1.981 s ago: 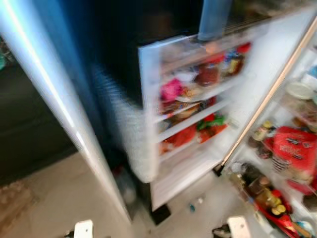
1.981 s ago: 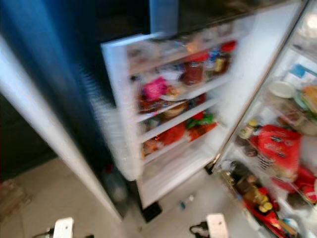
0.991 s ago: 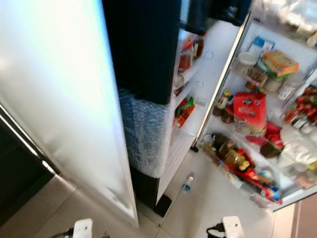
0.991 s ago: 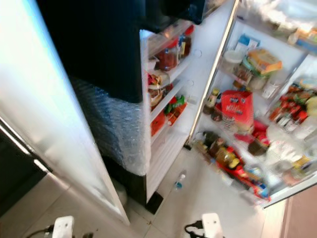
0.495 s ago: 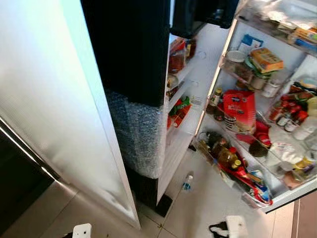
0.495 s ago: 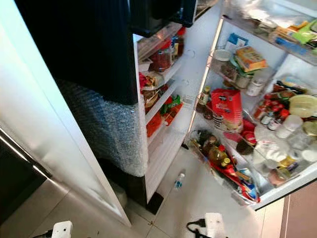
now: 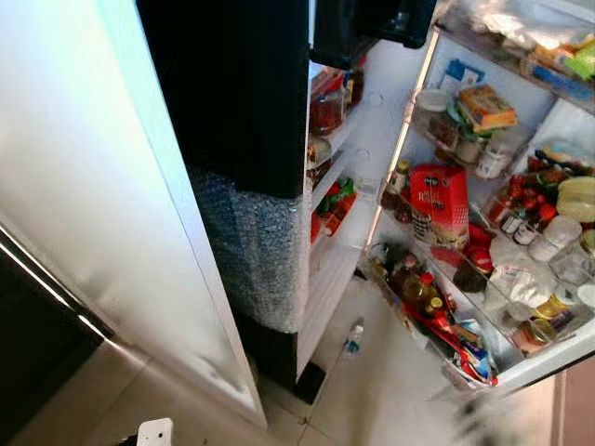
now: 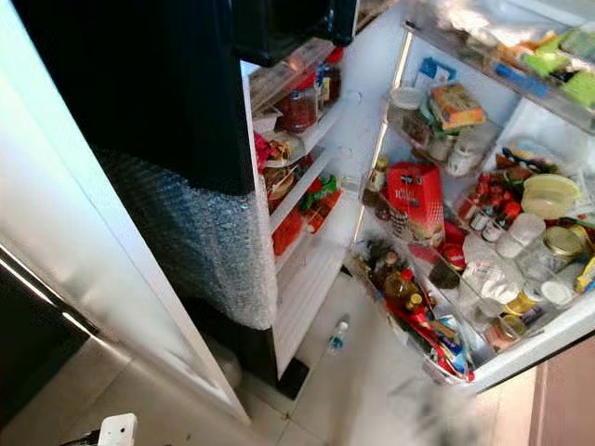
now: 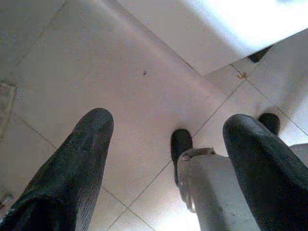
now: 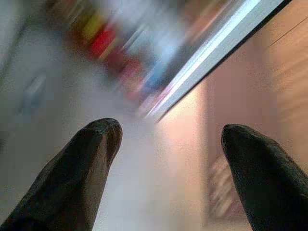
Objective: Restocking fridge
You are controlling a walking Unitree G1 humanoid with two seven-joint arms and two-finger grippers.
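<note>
- Looking down into an open fridge (image 7: 372,139), 1 door swung wide: a pale panel stands apart on the left, and the right door (image 7: 521,362) shows its packed inner racks.
- No writing reads clearly anywhere; the big red bag (image 7: 440,203) in the right door carries white print, too blurred to make out.
- Above it sits 1 flat orange-yellow box (image 7: 486,105), next to a blue-and-white carton (image 7: 455,72), its label also unreadable.
- On the bottom door rack, 1 amber bottle (image 7: 416,290) with a red cap lies among several dark jars, too crowded to count.
- Red-capped small bottles (image 7: 521,206) cluster on the middle rack; the number is unclear.
- Inside the fridge body, white shelves (image 7: 339,167) hold a red-lidded jar (image 7: 326,110) and red and green packets (image 7: 335,204).
- Bubble wrap (image 7: 256,251) covers the lower part of a dark panel (image 7: 232,93) beside the shelves.
- 1 small clear bottle (image 7: 352,338) with a blue label lies on the tiled floor (image 7: 390,390) in front of the fridge.
- Left gripper (image 9: 168,159) hangs low over the tiles, its 2 fingers spread apart, nothing between them.
- Right gripper (image 10: 168,163) also has its fingers spread and empty; its wrist view is smeared with blur.
</note>
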